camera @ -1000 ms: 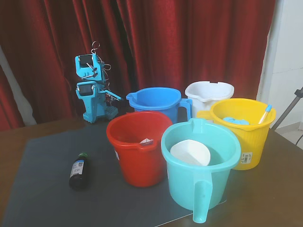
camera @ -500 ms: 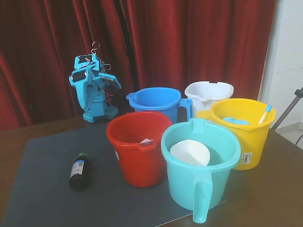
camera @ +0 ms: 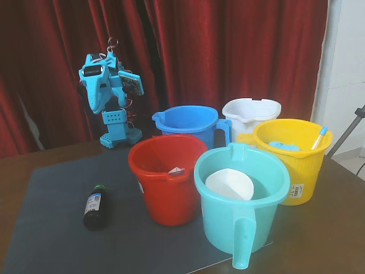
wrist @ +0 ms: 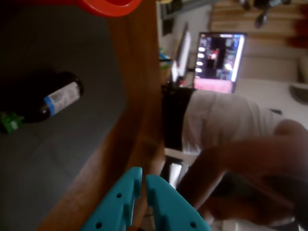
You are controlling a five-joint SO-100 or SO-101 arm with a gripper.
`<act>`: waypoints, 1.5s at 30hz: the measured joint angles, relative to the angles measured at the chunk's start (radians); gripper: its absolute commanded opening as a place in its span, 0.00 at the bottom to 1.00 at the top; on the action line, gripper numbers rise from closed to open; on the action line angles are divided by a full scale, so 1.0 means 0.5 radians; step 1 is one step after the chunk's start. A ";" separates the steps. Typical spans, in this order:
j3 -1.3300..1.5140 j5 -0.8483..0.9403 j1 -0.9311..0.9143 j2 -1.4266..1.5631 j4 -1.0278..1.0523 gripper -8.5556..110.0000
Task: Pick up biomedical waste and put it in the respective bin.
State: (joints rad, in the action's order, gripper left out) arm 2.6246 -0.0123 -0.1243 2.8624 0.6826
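Note:
The biomedical waste, a small dark bottle with a green cap and blue-and-white label, lies on its side on the dark mat, left of the red bucket. In the wrist view the bottle lies at the left, cap pointing left. The bright blue bucket stands at the back, behind the red one. My teal gripper is folded back at the arm's base, far behind the bottle. In the wrist view the gripper is at the bottom edge, fingers together and empty.
A red bucket, a teal bucket holding a white cup, a yellow bucket and a white bucket crowd the middle and right. A person in a white shirt sits beyond the table edge.

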 measured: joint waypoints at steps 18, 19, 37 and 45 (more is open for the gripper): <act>-1.985 -0.236 -0.003 -2.439 0.120 0.07; -2.141 -0.301 -0.012 -2.571 0.160 0.07; -3.056 -2.102 -0.236 -3.215 1.239 0.07; -3.175 -2.507 -0.249 -3.215 1.706 0.08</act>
State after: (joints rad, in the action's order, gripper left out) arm 1.0370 -1.2655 -0.2485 1.2548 1.5355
